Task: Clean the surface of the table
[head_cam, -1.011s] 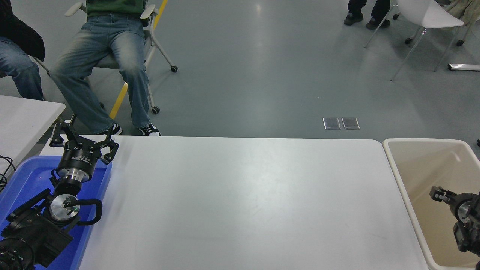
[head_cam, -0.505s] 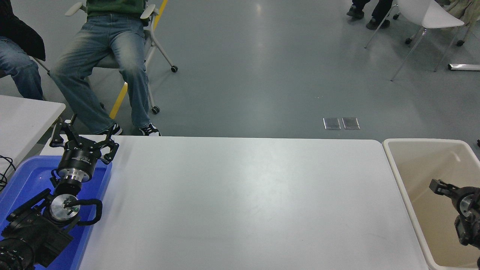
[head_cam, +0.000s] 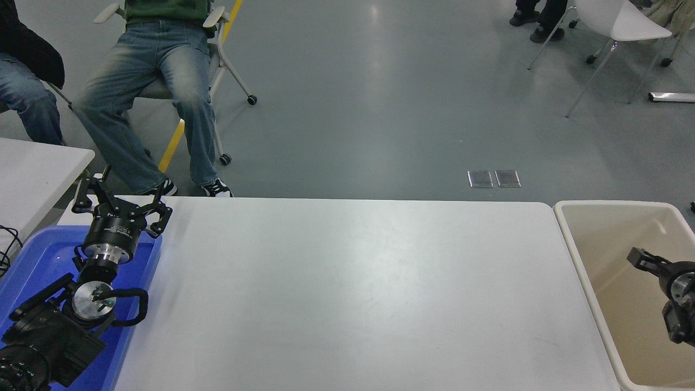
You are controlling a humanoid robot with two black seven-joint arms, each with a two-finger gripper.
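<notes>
While the left claw [head_cam: 117, 203] sits released over the blue tray [head_cam: 32, 260], the right claw [head_cam: 643, 259] hangs above the beige bin [head_cam: 575, 239]; its state can't be told. The white surface [head_cam: 347, 293] shows faint smudges.

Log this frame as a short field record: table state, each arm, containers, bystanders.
table surface: white, nothing lying on it
left gripper: open, parked above the blue tray at the table's left end
right gripper: over the beige bin at the right edge; finger state unclear
bin contents: none visible
people: seated person in jeans beyond the far left corner; another's feet at top right
</notes>
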